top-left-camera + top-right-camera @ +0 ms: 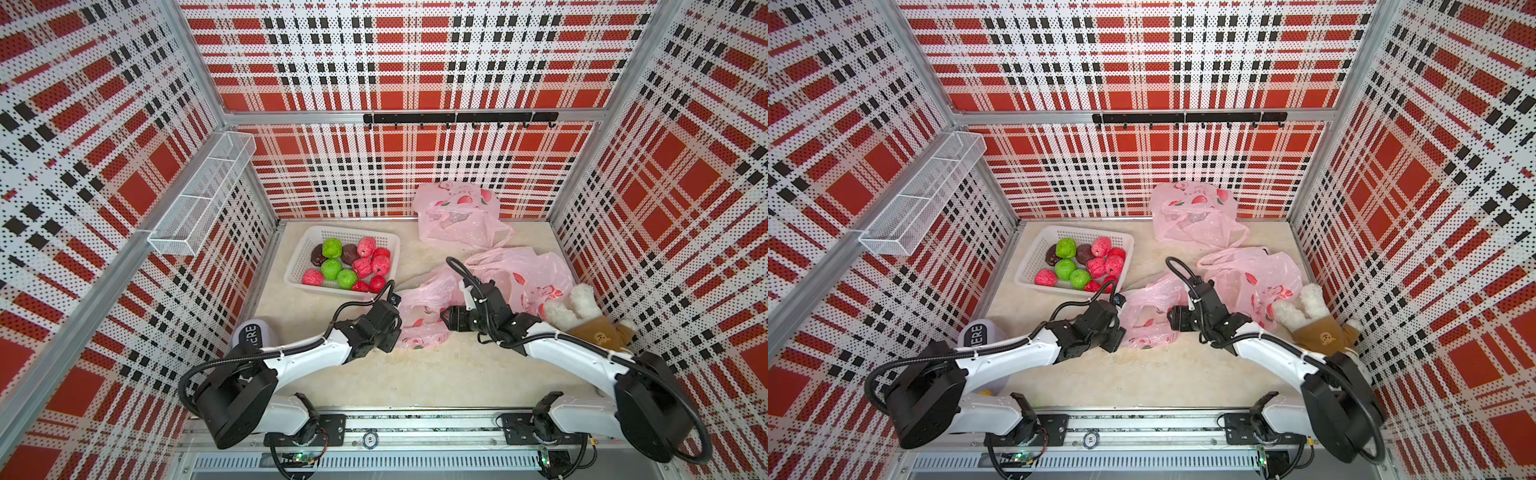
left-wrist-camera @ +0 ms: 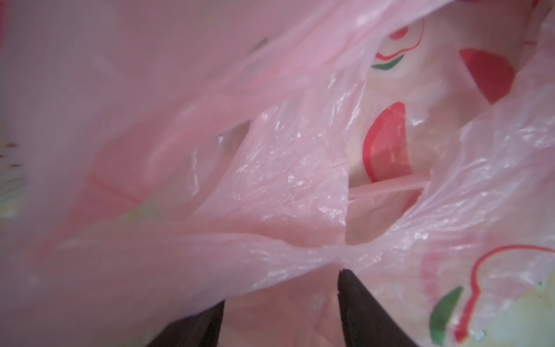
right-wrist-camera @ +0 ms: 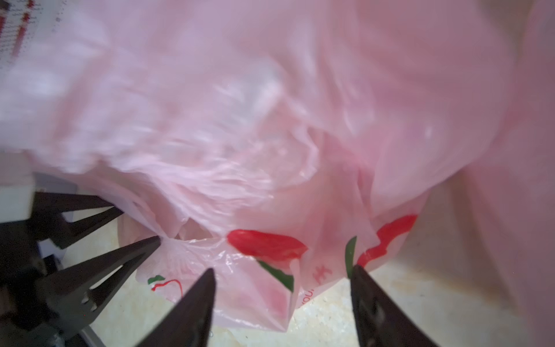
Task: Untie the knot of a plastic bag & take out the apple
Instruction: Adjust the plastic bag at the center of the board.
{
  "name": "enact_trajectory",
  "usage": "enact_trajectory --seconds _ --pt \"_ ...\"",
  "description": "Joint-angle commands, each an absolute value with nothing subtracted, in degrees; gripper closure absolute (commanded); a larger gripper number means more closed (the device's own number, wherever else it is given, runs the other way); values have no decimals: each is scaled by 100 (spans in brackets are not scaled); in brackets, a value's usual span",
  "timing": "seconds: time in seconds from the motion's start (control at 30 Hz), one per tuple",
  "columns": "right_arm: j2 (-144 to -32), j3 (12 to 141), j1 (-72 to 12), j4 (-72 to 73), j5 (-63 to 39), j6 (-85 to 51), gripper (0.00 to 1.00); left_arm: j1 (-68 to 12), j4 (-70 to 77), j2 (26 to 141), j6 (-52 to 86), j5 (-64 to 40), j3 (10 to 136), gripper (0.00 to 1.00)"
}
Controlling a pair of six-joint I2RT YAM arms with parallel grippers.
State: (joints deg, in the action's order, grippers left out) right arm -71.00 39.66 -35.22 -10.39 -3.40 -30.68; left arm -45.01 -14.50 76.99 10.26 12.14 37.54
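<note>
Claws flank the nearest pink bag (image 1: 419, 316), which lies crumpled on the table (image 1: 415, 374) squarely between them. Its length runs from the basket (image 1: 299, 257) side toward the robot, across the line joining the two. The left claw (image 2: 282, 287) faces it from one side with jaws apart. Plastic drapes over both fingers and a gathered pucker sits on one fingertip (image 2: 342, 276), but nothing looks pinched. The right claw (image 3: 283, 267) faces it from the opposite side, also spread, straddling a printed corner without clamping it. Both seem about equally near. The left wrist view shows a gap in the plastic, yet I can make out no clear knot. No apple is visible inside, only red prints.
</note>
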Motion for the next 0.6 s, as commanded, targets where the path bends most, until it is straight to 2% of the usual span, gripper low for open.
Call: enact_trajectory --seconds 0.0,0.1,0.23,0.57 --pt "-6539 4655 -3419 -1653 319 -2663 14 -4484 -1522 7345 988 1347 3943 37" --pt "-6663 5216 -2900 -2128 -4 -2589 10 -4491 -1540 7188 889 1338 4033 37" --pt "-7617 5997 -2173 -2552 -1027 -2621 8 -4590 -1488 7075 781 1323 4112 37" --pt "-10296 7711 -2159 -2798 -1734 -2510 12 -5038 -1211 7161 760 1455 4076 37"
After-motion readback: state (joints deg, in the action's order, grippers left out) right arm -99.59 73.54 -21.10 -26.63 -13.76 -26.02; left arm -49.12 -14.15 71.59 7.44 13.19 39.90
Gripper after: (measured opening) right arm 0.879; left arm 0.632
